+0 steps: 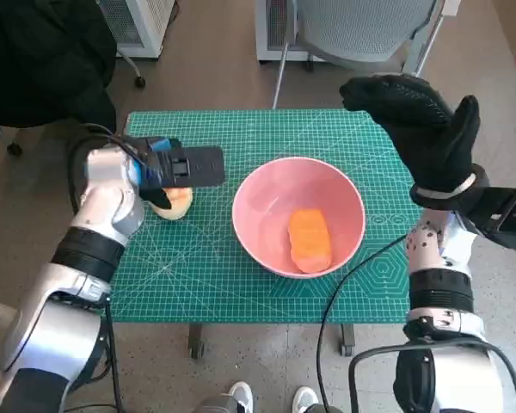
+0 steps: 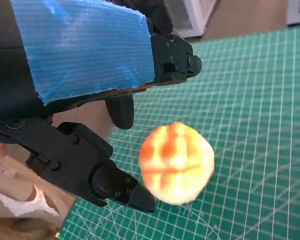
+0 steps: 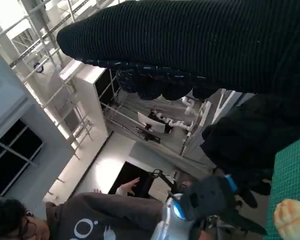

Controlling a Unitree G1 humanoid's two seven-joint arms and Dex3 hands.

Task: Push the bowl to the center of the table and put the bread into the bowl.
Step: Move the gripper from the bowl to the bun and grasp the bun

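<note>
A pink bowl (image 1: 267, 194) stands near the middle of the green mat (image 1: 241, 138). An orange oblong loaf (image 1: 310, 239) lies inside it. A round pale bun (image 1: 175, 204) (image 2: 176, 162) (image 3: 290, 217) sits on the mat to the left of the bowl. My left hand (image 1: 176, 168) (image 2: 90, 100) hovers just over the bun. Its black fingers (image 2: 115, 182) are partly open above the bun, with gaps showing. My right hand (image 1: 421, 129) (image 3: 200, 45) is raised above the mat's far right corner, flat and holding nothing.
A grey chair (image 1: 361, 30) stands beyond the table's far edge, and a white unit (image 1: 142, 21) at the far left. A dark-clothed person (image 1: 43, 60) is at the upper left. Someone's shoes (image 1: 271, 400) show at the near edge. A person (image 3: 85, 220) appears in the right wrist view.
</note>
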